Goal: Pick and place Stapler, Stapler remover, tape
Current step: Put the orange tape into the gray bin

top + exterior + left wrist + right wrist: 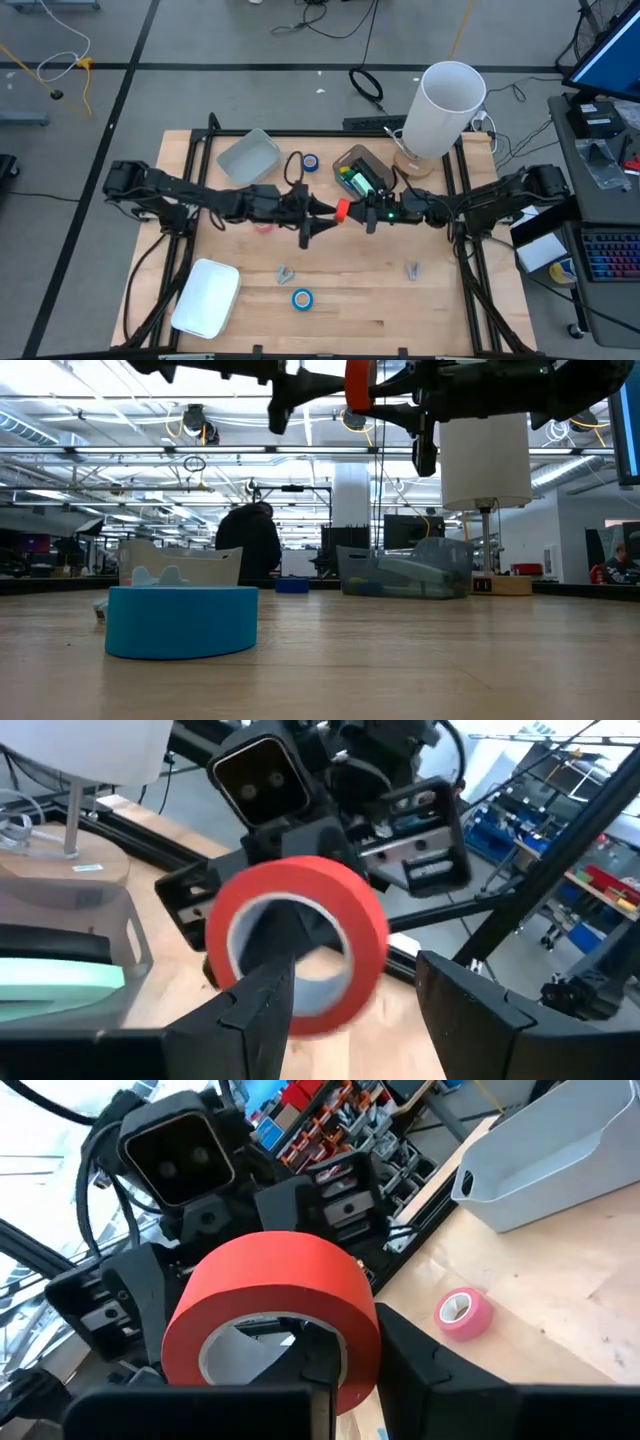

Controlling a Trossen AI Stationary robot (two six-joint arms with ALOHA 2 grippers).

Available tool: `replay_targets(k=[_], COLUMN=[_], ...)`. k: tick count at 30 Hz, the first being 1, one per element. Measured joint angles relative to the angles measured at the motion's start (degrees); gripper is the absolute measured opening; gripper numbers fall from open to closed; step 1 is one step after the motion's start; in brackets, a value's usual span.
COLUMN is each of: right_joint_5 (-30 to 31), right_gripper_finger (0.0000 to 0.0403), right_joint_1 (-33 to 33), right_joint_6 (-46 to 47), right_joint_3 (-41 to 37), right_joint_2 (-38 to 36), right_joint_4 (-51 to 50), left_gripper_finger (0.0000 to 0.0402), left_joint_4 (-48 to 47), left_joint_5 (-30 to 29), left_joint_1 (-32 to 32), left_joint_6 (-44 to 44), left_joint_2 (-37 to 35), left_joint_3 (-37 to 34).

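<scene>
Tape, a red tape roll (342,209), hangs in the air over the middle of the table (360,320), caught between the two grippers that meet there. The right gripper (368,214) reaches in from 3 o'clock and appears to pinch the ring's wall: in its wrist view one finger sits inside the pale core and the other presses close on the outside. The left gripper (318,218) comes from 9 o'clock with its fingers spread wide; one finger (262,1010) pokes through the core, the other stands clear of the roll. On the tabletop a blue tape roll (302,298) lies at 6 o'clock from the red one, near the front edge, and a second blue roll (310,162) lies at 11 o'clock. A pink roll (463,1310) rests on the wood under the left arm. A grey bin (248,155) sits at 10 o'clock and a white tray (205,297) at 8 o'clock.
</scene>
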Motion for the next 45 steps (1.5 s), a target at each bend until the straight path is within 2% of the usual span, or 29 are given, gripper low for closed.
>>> replay_targets(k=[3, 10, 13, 17, 19, 21, 26, 29, 31, 34, 43, 45], right_joint_5=[-0.69, -0.91, -1.2, -1.87, -2.7, -5.73, -19.64, -28.9, -31.87, -32.45, -33.63, -33.63], right_gripper_finger=[0.0031, 0.0031, 0.0031, 0.0045, 0.0066, 0.009, 0.0133, 0.0147, 0.0151, 0.0153, 0.0154, 0.0155], right_joint_1=[0.0, 0.0, 0.07, 0.07, 0.06, 0.02, -0.07, 0.3, 0.57, 1.33, 2.4, 2.4], right_joint_6=[0.09, 0.45, 0.27, 0.95, 0.75, 0.64, 6.12, 9.96, 11.85, 13.19, 13.36, 13.3], right_joint_3=[0.0, 0.0, 0.0, 0.01, 0.04, 0.0, -0.02, -0.02, -0.02, -0.02, -0.02, -0.02], right_joint_2=[0.0, 0.0, 0.0, 0.13, -0.13, -0.02, -0.03, -0.11, -0.09, -0.09, -0.09, -0.09], right_joint_4=[-0.1, -1.55, -1.63, -2.06, -2.26, -2.81, -7.59, -9.3, -9.91, -9.88, -9.91, -9.83], left_gripper_finger=[0.0209, 0.0197, 0.0151, 0.0046, 0.0035, 0.0035, 0.0035, 0.0035, 0.0035, 0.0035, 0.0035, 0.0035], left_joint_4=[-0.13, -0.86, -3.58, -5.35, -5.45, -6.8, -16.4, -25.57, -30.38, -40.69, -66.76, -69.83], left_joint_5=[0.23, 8.64, 9.35, 11.95, 13.67, 15.84, 20.17, 18.74, 17.68, 14.83, -4.37, -8.01], left_joint_1=[0.57, 1.8, 1.82, 1.92, 2.2, 2.67, 3.99, 5.23, 6.17, 7.78, 16.03, 18.92], left_joint_6=[-0.05, -2.66, -2.9, -0.93, -0.67, -1.4, -1.53, -0.57, -0.47, -0.31, -1.7, -1.49], left_joint_2=[1.62, 4.48, 4.37, 3.98, 3.86, 3.73, 3.12, 2.72, 2.44, 1.14, -2.34, -2.87], left_joint_3=[1.49, 4.41, 4.85, 4.88, 4.88, 4.86, 4.83, 4.61, 4.67, 4.68, 4.75, 4.67])
